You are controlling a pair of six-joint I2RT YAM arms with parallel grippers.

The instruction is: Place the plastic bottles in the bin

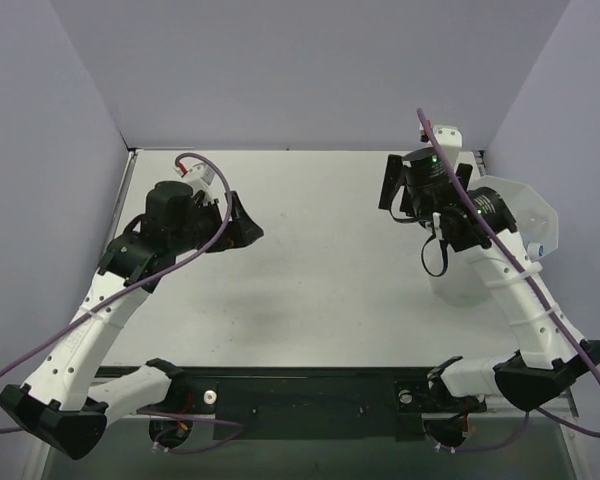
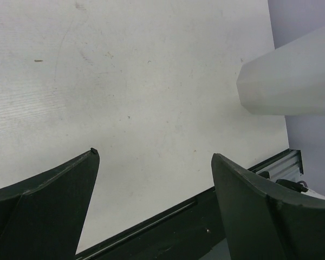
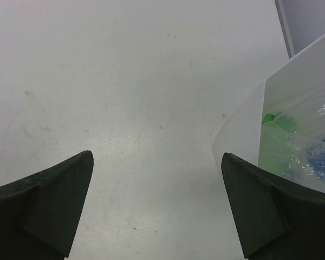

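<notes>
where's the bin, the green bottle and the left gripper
bin (image 3: pixel 306 76): right wrist view, on its white inner wall
green bottle (image 3: pixel 279 123): right wrist view, on the green plastic showing inside the bin
left gripper (image 2: pixel 154 155): left wrist view, midway between its open fingertips

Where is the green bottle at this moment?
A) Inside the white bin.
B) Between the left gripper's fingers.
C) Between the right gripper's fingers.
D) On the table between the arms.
A: the right wrist view shows the green bottle lying inside the bin, behind its translucent wall.
</notes>
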